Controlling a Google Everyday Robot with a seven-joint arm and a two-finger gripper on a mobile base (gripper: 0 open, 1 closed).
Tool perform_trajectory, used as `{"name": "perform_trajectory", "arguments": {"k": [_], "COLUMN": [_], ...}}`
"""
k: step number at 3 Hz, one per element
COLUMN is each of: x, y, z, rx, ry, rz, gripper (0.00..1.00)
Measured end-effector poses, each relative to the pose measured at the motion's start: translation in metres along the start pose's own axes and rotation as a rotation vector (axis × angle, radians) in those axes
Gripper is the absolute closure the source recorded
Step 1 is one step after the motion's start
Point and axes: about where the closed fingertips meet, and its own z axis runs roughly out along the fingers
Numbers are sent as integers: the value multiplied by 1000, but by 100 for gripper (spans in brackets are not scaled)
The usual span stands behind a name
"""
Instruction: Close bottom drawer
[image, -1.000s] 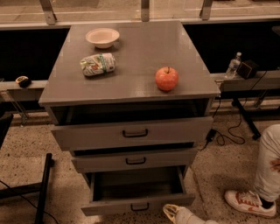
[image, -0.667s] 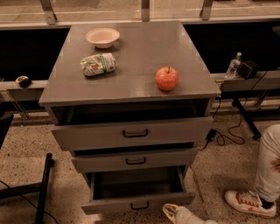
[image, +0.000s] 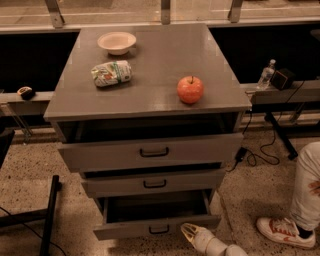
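Observation:
The grey three-drawer cabinet (image: 150, 95) stands in the middle of the view. Its bottom drawer (image: 125, 231) is pulled out, with a small black loop handle (image: 159, 230) on its narrow front panel and a dark inside (image: 155, 210). My gripper (image: 192, 234), cream-coloured, comes up from the bottom edge of the view. It sits just right of the handle, at the right part of the drawer's front panel. Whether it touches the panel does not show.
The top drawer (image: 152, 151) and middle drawer (image: 154, 183) stand slightly out. On the cabinet top are a red apple (image: 190, 89), a white bowl (image: 116, 42) and a crumpled bag (image: 111, 73). A person's leg and shoe (image: 282, 231) are at the right. A black stand (image: 50, 215) is at the left.

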Motion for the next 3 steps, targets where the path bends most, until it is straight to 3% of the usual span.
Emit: {"name": "perform_trajectory", "arguments": {"k": [2,3], "x": [-10,-19], "y": [-71,-100], "z": [54,65], "rx": [128,169], "ry": [0,-16], "rz": [-43,-63], "gripper": [100,100]}}
